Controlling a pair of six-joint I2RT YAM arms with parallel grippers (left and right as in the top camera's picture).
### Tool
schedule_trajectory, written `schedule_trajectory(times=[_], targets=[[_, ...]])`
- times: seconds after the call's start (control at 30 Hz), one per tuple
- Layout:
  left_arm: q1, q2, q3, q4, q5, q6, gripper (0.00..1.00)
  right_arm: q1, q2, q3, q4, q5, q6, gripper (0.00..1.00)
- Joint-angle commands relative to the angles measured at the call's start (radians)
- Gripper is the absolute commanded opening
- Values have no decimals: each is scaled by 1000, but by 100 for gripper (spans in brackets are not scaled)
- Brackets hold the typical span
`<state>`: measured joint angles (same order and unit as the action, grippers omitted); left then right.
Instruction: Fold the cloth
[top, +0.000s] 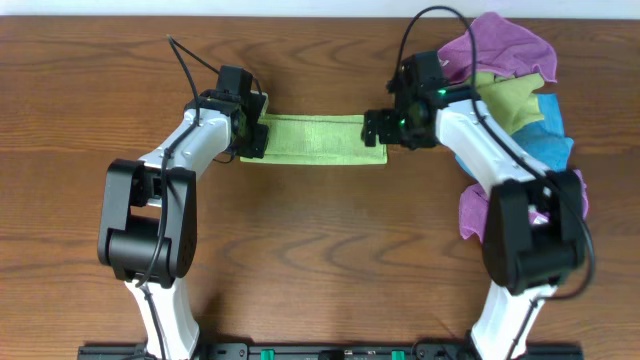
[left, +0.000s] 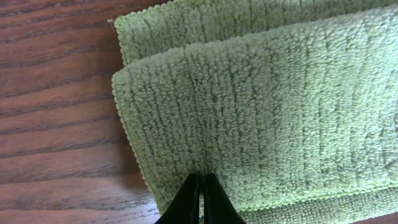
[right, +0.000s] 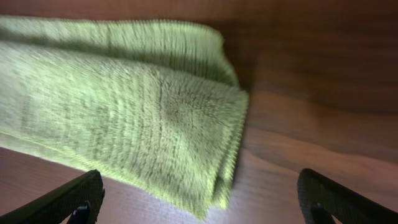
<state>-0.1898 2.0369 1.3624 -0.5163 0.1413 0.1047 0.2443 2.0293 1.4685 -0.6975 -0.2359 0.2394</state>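
Cloth (top: 313, 139), folded to a strip on table (top: 320, 250).
Soft, light, floppy; best pinched at end corners. Clenched left pincer (left: 200, 202), released right pincer (right: 202, 196).

The cloth (top: 315, 139) is bright lime green and plain, with fuzzy lines running away from the black left fingers (left: 188, 205). The right fingers (right: 74, 199) are black too. Under them the table (top: 320, 230) is dark brown with wavy wood stripes. To the right of the right fingers lie a purple cloth (top: 500, 45), a dull green cloth (top: 505, 95) and a blue cloth (top: 550, 140).
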Motion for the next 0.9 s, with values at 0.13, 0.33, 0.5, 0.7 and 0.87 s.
schedule_trajectory(times=[0.13, 0.33, 0.5, 0.7, 0.87], targets=[[4, 4, -38, 46, -18, -24, 6, -36, 31, -10, 25, -79, -16, 99], [6, 4, -42, 64, -19, -38, 6, -49, 31, -10, 19, -79, -17, 99], [6, 4, -54, 69, -56, -38, 6, -49, 31, -10, 21, -79, -25, 99], [6, 5, -82, 77, -56, -38, 6, -51, 55, -11, 29, -111, -32, 99], [6, 5, -88, 76, -56, -38, 6, -56, 101, -11, 31, -193, -31, 96]])
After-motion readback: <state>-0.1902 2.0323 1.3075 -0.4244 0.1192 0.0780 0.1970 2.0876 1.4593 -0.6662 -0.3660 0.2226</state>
